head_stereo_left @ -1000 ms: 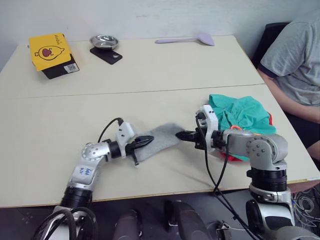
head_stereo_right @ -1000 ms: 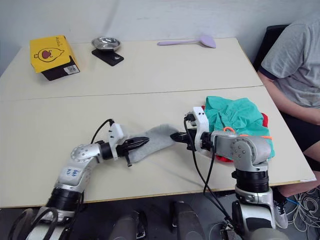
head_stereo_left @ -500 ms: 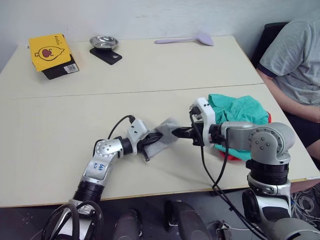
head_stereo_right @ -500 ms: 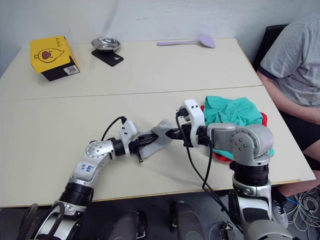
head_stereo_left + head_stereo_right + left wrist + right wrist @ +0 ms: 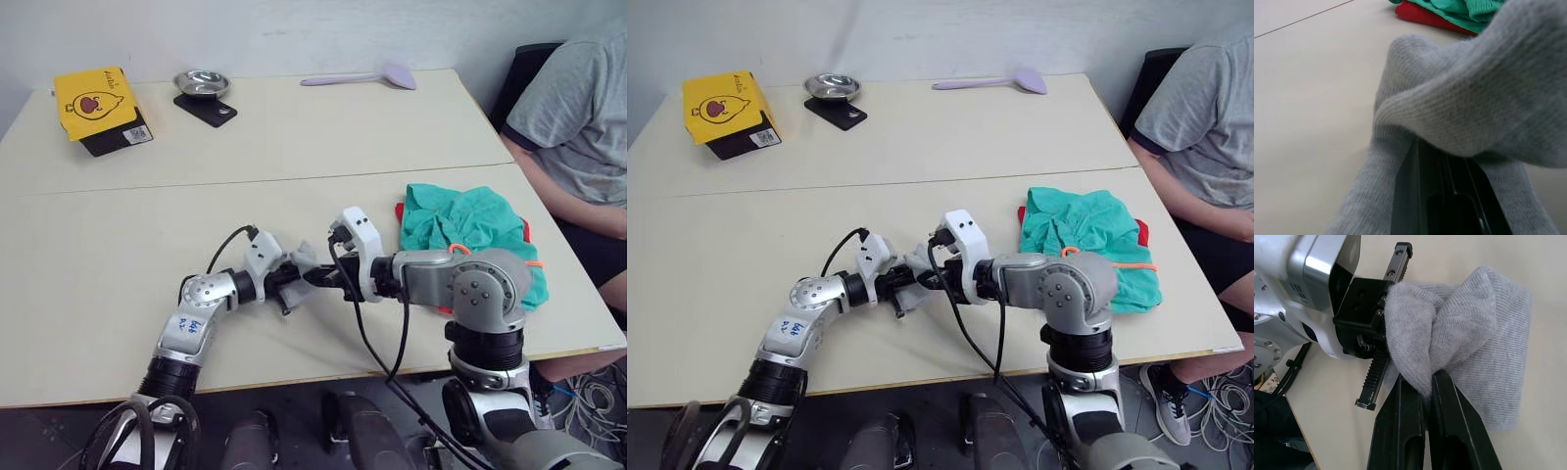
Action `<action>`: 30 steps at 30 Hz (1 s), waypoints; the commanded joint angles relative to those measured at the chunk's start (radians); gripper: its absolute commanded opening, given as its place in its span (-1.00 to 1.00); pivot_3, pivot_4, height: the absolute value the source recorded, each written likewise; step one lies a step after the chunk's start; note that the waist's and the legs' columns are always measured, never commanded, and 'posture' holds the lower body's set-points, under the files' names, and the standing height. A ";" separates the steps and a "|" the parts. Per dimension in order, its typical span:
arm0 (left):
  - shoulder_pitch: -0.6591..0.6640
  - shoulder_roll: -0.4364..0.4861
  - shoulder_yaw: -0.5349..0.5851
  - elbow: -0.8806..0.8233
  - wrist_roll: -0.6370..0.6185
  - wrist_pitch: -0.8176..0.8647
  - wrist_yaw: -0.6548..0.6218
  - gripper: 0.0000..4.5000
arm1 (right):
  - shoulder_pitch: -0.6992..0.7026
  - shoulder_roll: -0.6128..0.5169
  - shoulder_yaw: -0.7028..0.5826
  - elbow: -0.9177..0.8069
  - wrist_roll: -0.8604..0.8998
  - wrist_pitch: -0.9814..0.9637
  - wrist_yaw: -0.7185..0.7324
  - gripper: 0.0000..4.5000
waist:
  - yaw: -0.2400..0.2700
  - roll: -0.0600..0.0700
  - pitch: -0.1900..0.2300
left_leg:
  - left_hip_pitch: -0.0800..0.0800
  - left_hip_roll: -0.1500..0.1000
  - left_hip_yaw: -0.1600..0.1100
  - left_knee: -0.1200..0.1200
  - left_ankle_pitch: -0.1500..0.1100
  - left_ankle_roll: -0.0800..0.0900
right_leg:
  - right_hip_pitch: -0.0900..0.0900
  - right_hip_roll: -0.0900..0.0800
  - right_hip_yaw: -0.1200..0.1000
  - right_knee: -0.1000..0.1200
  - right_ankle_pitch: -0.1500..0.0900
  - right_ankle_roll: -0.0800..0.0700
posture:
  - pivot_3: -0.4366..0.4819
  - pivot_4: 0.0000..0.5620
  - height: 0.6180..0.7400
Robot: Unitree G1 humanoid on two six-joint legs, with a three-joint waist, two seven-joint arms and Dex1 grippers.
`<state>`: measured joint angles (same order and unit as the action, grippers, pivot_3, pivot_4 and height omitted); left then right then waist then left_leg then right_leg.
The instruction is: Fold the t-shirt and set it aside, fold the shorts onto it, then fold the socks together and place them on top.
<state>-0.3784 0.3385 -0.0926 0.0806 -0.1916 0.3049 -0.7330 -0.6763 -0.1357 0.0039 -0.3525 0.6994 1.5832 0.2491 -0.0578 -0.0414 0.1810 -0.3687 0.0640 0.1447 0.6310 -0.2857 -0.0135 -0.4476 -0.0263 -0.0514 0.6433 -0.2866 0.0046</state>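
Observation:
The light grey socks [image 5: 302,260] are bunched into a fold at the front middle of the table, pinched from both sides. My left gripper [image 5: 292,278] is shut on their left end. My right gripper [image 5: 1422,384] is shut on a raised fold of the knit, its tips almost touching the left gripper's body [image 5: 1359,323]. In the left wrist view the socks [image 5: 1474,107] drape over a black finger [image 5: 1418,196]. To the right lie the teal shorts [image 5: 470,225], spread on the red t-shirt [image 5: 1022,211], of which just the edges peek out.
A person [image 5: 578,108] sits at the table's right side, close to the clothes pile. At the far edge stand a yellow box [image 5: 98,101], a metal bowl [image 5: 203,81] on a black pad, and a purple spoon [image 5: 362,76].
My right gripper has moved left across the table, carrying the socks' right end over onto the left end. The stretched socks are now doubled up, and the left gripper shifted slightly right.

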 commanded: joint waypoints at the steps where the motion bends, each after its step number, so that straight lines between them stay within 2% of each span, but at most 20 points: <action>1: 0.031 0.029 0.025 -0.005 -0.011 0.021 0.000 -1.00 | 0.018 0.014 0.032 -0.006 -0.019 -0.058 0.005 -0.99 | 0.000 0.000 0.000 | 0.000 0.000 0.000 0.000 0.000 0.000 | 0.000 0.000 0.000 0.000 0.000 0.000 | -0.05 -0.47 1.00; 5: 0.046 0.062 0.045 -0.027 -0.052 0.021 -0.048 -1.00 | 0.050 0.038 0.034 0.063 -0.060 -0.162 0.006 -0.99 | -0.002 0.000 0.000 | 0.000 0.000 0.000 0.000 0.000 0.000 | 0.000 0.000 0.000 0.000 0.000 0.000 | -0.05 -0.47 1.00; 9: 0.060 0.118 0.086 -0.057 -0.117 0.047 -0.113 -1.00 | 0.073 0.013 0.075 0.091 -0.098 -0.222 0.022 -0.99 | -0.001 0.000 0.000 | -0.001 0.000 0.000 0.000 0.000 0.000 | 0.000 0.000 0.000 0.000 0.000 0.000 | -0.05 -0.47 1.00; 15: 0.091 0.273 0.170 -0.095 -0.193 0.126 -0.204 -1.00 | 0.093 -0.001 0.127 0.075 -0.122 -0.292 0.051 -0.99 | -0.003 0.000 0.000 | -0.001 0.000 0.000 -0.001 0.000 -0.001 | -0.001 0.000 0.000 0.000 -0.001 -0.001 | -0.05 -0.47 1.00; 21: 0.092 0.272 0.180 -0.081 -0.186 0.116 -0.183 -1.00 | 0.074 0.036 0.121 0.080 -0.104 -0.289 0.062 -0.99 | 0.001 0.000 0.000 | -0.002 0.000 0.000 -0.001 -0.001 0.000 | -0.001 -0.001 0.000 -0.002 -0.001 -0.001 | -0.05 -0.47 1.00; 24: 0.089 0.241 0.169 -0.087 -0.176 0.098 -0.161 -1.00 | 0.067 0.006 0.168 0.094 -0.123 -0.305 0.096 -0.67 | -0.001 0.000 0.000 | -0.002 0.000 0.000 -0.001 -0.001 -0.001 | -0.001 -0.001 0.000 -0.003 -0.001 -0.001 | -0.05 -0.47 1.00; 30: 0.090 0.216 0.151 -0.086 -0.165 0.084 -0.143 -1.00 | 0.043 -0.097 0.249 0.090 -0.139 -0.404 0.230 0.22 | 0.000 0.000 0.000 | -0.002 0.000 0.000 -0.002 -0.002 -0.001 | -0.001 0.000 -0.001 -0.004 -0.001 -0.002 | -0.05 -0.47 1.00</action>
<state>-0.2867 0.5556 0.0580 0.0184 -0.3544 0.4066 -0.8803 -0.6188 -0.2130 0.2433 -0.2424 0.5588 1.2201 0.4323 -0.0575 -0.0412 0.1812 -0.3704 0.0641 0.1450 0.6295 -0.2877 -0.0140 -0.4486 -0.0268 -0.0519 0.6394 -0.2874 0.0030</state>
